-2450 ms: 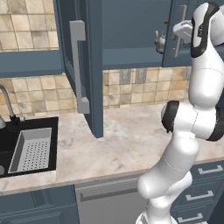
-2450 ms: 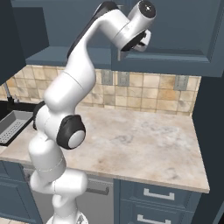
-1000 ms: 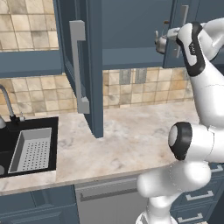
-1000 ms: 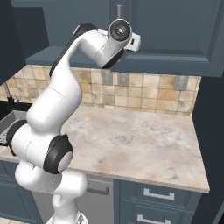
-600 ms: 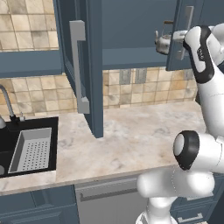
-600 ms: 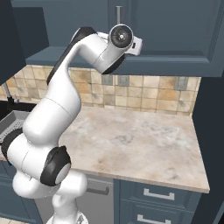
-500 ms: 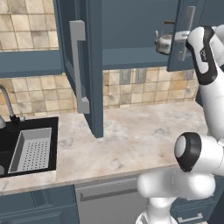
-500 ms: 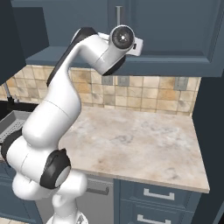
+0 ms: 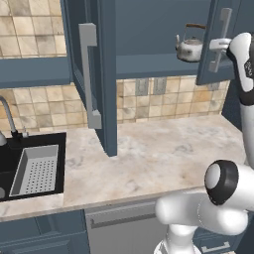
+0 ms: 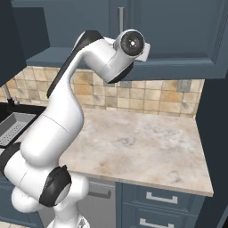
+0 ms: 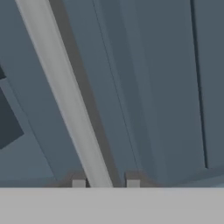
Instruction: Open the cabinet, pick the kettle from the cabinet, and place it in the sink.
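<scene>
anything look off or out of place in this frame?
Nothing stands out. The kettle sits upright on the cabinet shelf, both doors stand open, and the gripper straddles the right door's handle. The counter shows no spills, and the sink holds a grey strainer tray.

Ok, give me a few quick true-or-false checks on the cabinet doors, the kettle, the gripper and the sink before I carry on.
1. The left cabinet door stands wide open. True.
2. The kettle lies in the sink. False: it stands upright on the cabinet shelf.
3. The gripper straddles the right door's bar handle. True.
4. The right door is fully shut. False: it is swung partly open.
5. A kettle sits on the counter. False: none is there.
</scene>
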